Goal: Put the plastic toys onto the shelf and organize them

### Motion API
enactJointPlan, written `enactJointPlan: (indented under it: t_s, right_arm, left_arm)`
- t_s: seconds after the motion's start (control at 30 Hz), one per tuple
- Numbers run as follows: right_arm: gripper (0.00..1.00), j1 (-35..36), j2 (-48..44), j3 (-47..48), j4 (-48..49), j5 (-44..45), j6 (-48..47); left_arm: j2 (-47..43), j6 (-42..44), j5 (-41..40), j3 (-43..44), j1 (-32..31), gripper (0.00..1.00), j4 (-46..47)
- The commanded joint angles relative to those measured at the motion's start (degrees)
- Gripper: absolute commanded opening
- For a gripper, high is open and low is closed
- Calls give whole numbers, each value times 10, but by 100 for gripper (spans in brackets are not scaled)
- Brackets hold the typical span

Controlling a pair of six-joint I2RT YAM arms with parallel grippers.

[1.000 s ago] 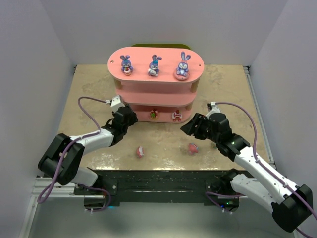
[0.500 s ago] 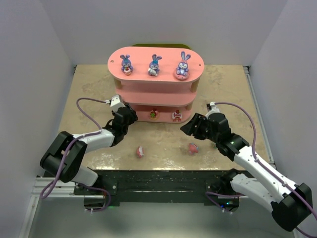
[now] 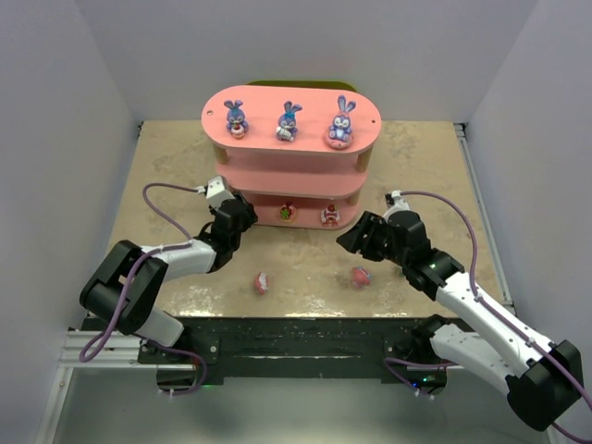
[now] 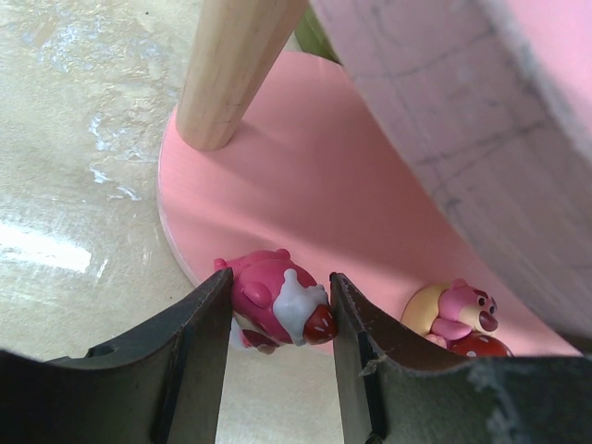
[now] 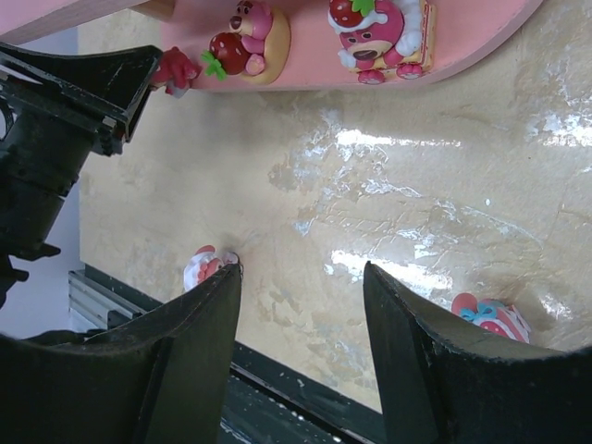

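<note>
Scene: pink three-tier shelf point(image 3: 314, 109) at the far middle of a tabletop point(image 3: 166, 157), viewed from above, with one robot arm reaching in from each side.
Top board: three purple-blue bunnies point(image 3: 289, 122) stand in a row, spaced apart.
Bottom board point(image 4: 305, 185): two small pink figures point(image 3: 329, 215) sit side by side near the front rim.
Left end effector point(image 4: 279, 282): narrow, closed on a round pink figure point(image 4: 273, 301) at the left front rim of the bottom board. Whether the figure rests on the board cannot be told.
Right end effector point(image 5: 301, 270): jaws wide with nothing between them, hovering over the tabletop right of the shelf.
Unplaced toys: left loose toy point(image 3: 263, 282) and right loose toy point(image 3: 360, 276) lie on the tabletop in front of the shelf, well apart.
Risk, release: letting go this close to the rim could let the figure tip off onto the tabletop.
Risk, pushing in: moving deeper could bump the strawberry figure point(image 4: 458, 314) just beside it, or catch the fingers on the board overhead.
</note>
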Motion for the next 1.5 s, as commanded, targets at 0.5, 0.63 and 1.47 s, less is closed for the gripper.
enactJointPlan:
  t_s: [0.5, 0.63, 1.47]
  right_arm:
    - [58, -2, 1, -14, 29, 8, -1]
    - [58, -2, 1, -14, 29, 7, 0]
    - [58, -2, -18, -24, 22, 1, 4]
  left_arm:
    - [11, 23, -3, 19, 1, 61, 38]
    - [-2, 26, -4, 18, -2, 67, 36]
    - [-132, 0, 9, -46, -10, 60, -33]
